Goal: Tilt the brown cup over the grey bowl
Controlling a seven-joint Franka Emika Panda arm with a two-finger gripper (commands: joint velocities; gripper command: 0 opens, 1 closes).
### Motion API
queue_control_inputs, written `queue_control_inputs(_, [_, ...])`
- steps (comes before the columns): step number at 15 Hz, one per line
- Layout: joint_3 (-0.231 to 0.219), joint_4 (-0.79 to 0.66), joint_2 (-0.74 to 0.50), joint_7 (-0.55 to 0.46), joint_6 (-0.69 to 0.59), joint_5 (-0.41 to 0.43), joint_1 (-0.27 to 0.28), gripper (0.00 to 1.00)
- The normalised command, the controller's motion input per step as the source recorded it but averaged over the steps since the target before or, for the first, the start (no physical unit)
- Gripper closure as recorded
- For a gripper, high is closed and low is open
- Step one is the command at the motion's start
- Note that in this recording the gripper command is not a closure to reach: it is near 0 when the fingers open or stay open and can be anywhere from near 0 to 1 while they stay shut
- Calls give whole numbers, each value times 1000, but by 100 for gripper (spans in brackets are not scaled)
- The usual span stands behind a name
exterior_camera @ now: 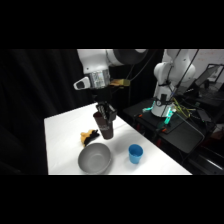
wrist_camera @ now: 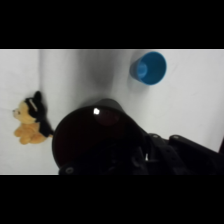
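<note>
Holding the brown cup [exterior_camera: 105,126] clamped in my gripper [exterior_camera: 105,114] at frame centre of the side view, I have it lifted off the white table [exterior_camera: 62,130], above and just right of the grey bowl [exterior_camera: 94,158], blue cup [exterior_camera: 135,153] lower right.

Two cups: one brown cup [exterior_camera: 105,125] and one blue cup [exterior_camera: 135,153]; one grey bowl [exterior_camera: 94,158]; one toy animal [wrist_camera: 30,121].
</note>
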Motion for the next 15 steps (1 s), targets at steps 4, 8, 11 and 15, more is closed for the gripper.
queue_control_inputs(4, [134,835,572,-559,-566,530,-166,17])
queue_control_inputs(8, [135,880,616,-397,-717,396,-290,17])
queue_control_inputs(11, [135,873,635,-151,-746,350,-284,18])
queue_control_inputs(15, [120,687,520,47,-565,364,-177,16])
